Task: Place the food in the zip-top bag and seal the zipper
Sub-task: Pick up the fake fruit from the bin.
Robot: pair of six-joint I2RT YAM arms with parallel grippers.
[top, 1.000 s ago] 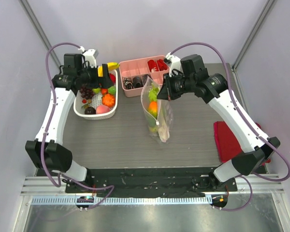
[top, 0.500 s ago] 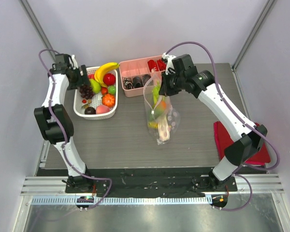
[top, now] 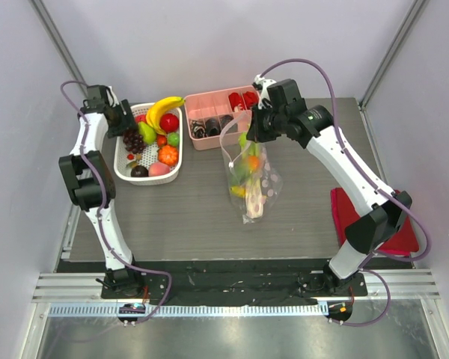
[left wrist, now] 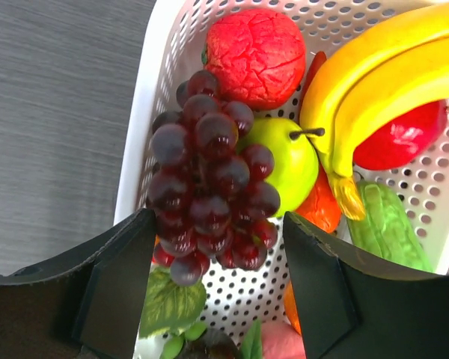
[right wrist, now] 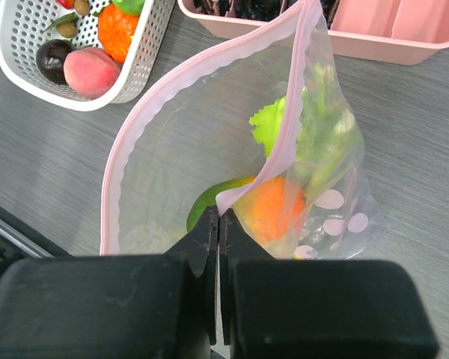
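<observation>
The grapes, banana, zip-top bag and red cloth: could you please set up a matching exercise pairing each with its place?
Things:
1. grapes
2. banana
3. zip-top bag
4. red cloth

Places:
A. pinched at its rim by the right gripper
B. on the table's right side
C. in the white basket, between the left gripper's fingers
D. at the basket's far end

Pairs: 1-C, 2-D, 3-A, 4-B

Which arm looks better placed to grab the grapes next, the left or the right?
Left. The left gripper hangs over the basket, jaws open either side of the grapes. The right gripper is shut on the rim of the bag, holding its mouth open, so it looks busy.
</observation>
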